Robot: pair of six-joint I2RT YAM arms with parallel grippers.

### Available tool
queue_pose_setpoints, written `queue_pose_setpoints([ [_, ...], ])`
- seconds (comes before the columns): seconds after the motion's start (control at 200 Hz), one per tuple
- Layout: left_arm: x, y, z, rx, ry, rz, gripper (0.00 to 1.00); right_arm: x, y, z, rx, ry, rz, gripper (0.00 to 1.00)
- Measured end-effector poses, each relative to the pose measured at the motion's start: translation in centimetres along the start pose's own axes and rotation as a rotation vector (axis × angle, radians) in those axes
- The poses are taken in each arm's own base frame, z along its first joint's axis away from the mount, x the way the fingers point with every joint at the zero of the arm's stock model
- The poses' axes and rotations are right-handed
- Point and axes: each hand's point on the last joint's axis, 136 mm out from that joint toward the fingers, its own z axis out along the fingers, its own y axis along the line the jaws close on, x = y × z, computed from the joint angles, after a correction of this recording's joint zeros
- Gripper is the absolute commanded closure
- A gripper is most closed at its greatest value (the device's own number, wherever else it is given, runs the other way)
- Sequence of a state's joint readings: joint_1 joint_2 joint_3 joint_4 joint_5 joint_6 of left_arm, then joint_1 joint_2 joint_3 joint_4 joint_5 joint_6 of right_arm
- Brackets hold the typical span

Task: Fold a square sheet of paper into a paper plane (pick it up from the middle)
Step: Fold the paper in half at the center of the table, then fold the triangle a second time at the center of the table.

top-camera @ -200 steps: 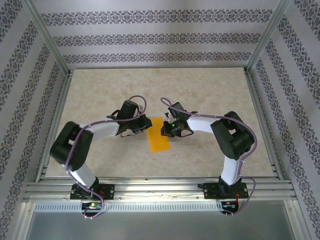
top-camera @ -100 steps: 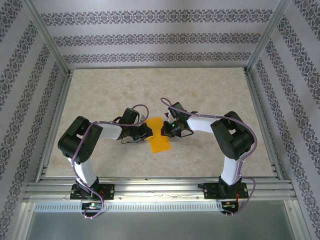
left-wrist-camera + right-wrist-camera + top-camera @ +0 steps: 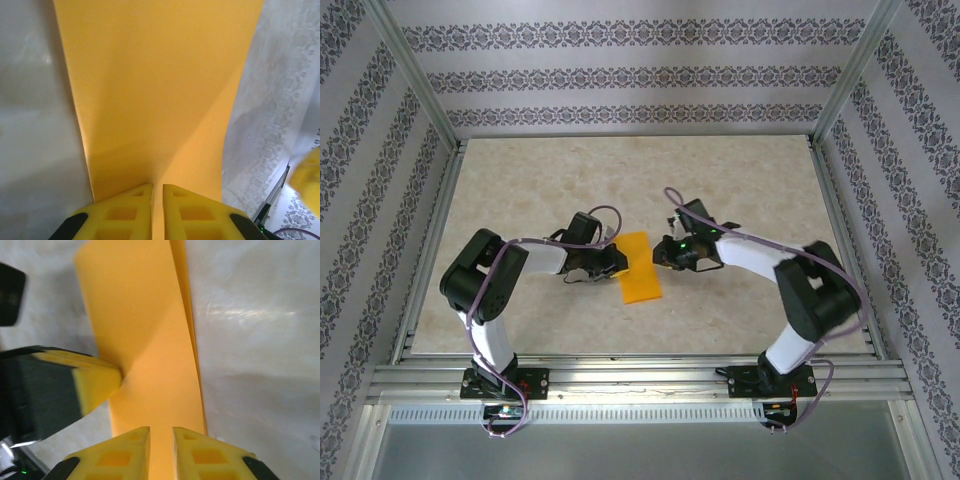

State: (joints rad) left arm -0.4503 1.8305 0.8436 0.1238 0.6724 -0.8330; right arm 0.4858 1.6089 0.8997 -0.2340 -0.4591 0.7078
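- L pincer (image 3: 617,262): pressing on top of the orange sheet (image 3: 639,268), on its L long edge, approx mid-length.
- L wrist cam: yellow fingertips (image 3: 125,210) were nearly together, w/ a thin slit only. Paper showed thru the slit and lay flat under the tips.
- R pincer (image 3: 663,257): at the sheet's opposite long edge, facing the L pincer across the paper.
- R wrist cam: jaws stood a narrow gap apart, w/ orange visible thru the gap. Couldn't tell if it gripped the paper or just sat over it.
- Sheet lay btwn the 2 pincers on the table (image 3: 750,190) as a long narrow strip, its near end past both pincers toward the arm bases.
- From the R pincer: 2 stacked layers showed along the strip's R edge. One L-pincer finger touched the strip's far edge, ahead and to the left.
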Motion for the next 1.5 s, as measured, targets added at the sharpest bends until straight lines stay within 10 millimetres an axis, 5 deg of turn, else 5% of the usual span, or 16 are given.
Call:
queue_pose_setpoints([
  [0.125,-0.9,-0.9,-0.1,0.008,-0.016,0.031,0.79,0.0,-0.9,-1.8,-0.016,-0.034,0.037,0.79],
  [0.37,-3.5,-2.8,-0.9,0.014,-0.068,0.068,0.78,3.0,-3.0,-0.9,0.0,0.046,0.104,0.77],
  [0.654,-6.8,-2.2,-0.1,-0.01,-0.1,0.064,0.79,3.3,-2.9,-0.7,-0.02,0.054,0.143,0.7],
  [0.819,-6.7,-0.4,0.6,-0.05,-0.083,0.035,0.8,3.6,-2.6,-0.5,-0.044,0.067,0.172,0.69],
  [1.504,-6.8,-0.3,0.5,-0.023,-0.072,0.034,0.8,5.4,-1.9,2.6,-0.071,0.187,0.223,0.66],
])
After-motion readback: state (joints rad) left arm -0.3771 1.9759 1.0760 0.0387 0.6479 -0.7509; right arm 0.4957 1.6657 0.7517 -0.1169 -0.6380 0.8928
